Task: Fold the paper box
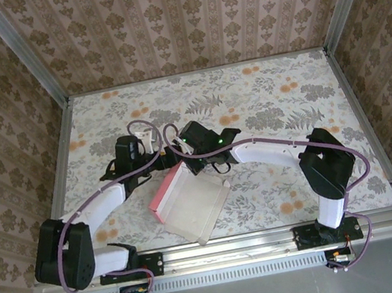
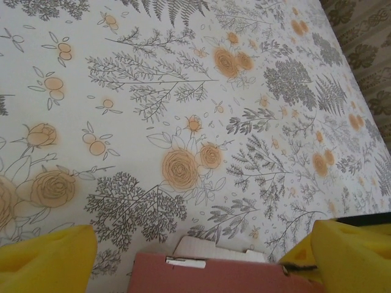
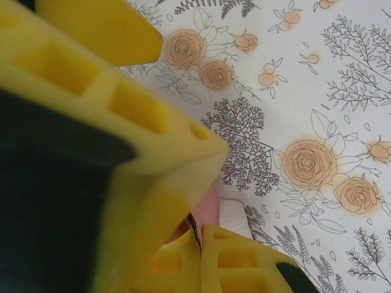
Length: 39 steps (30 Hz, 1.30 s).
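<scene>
Left pincer (image 2: 201, 253) stands wide, its yellow fingers (image 2: 46, 259) at 7 and 5 o'clock of the wrist view, gripping nothing. Right pincer (image 3: 198, 231) is pressed closed, with a sliver of pink card caught at the seam between its two yellow tips. On the floral bench (image 1: 285, 93), toward 6 o'clock from its middle, lies the paper box (image 1: 191, 204), pale face up, its pink edge turned to 10 o'clock. Seen from above, the arms reach the box's far side, left at 11 o'clock, right at 1. A pale tab (image 2: 195, 246) juts from the pink edge, midway across the left one's gap.
</scene>
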Each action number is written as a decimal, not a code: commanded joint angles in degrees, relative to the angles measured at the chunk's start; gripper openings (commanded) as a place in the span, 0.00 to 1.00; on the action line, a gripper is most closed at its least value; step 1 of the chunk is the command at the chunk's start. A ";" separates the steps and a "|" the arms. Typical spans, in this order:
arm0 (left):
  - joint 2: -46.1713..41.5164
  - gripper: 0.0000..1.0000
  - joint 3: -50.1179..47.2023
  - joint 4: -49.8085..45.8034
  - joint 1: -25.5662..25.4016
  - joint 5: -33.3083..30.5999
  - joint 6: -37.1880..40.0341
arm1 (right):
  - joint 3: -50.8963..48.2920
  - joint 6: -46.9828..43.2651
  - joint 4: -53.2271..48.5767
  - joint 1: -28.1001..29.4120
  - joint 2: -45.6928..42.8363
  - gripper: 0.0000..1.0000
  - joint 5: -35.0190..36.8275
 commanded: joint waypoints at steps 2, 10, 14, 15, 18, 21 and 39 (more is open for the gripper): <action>2.01 0.91 0.21 3.60 0.32 1.77 -1.46 | -1.25 0.12 -1.58 0.51 -0.35 0.08 1.64; 4.22 0.90 -0.87 2.54 0.38 0.47 0.06 | -0.74 0.07 -1.87 0.50 -0.31 0.09 1.53; 4.62 0.90 -0.83 2.31 0.31 0.35 0.53 | -0.69 0.32 -1.62 0.52 -1.17 0.12 0.74; 4.62 0.90 -0.75 2.26 0.31 0.43 0.61 | -0.74 0.42 -1.59 0.52 -1.72 0.13 0.34; 4.40 0.90 -0.57 1.80 0.38 0.69 0.94 | -1.91 1.03 -0.35 0.43 -4.32 0.17 -1.09; 4.06 0.91 -0.64 1.27 0.49 0.95 1.59 | -3.83 1.13 0.49 0.24 -7.38 0.22 -3.17; 4.61 0.92 -0.92 1.03 2.50 3.72 2.00 | -16.25 2.18 14.51 -9.53 -10.63 0.29 -16.21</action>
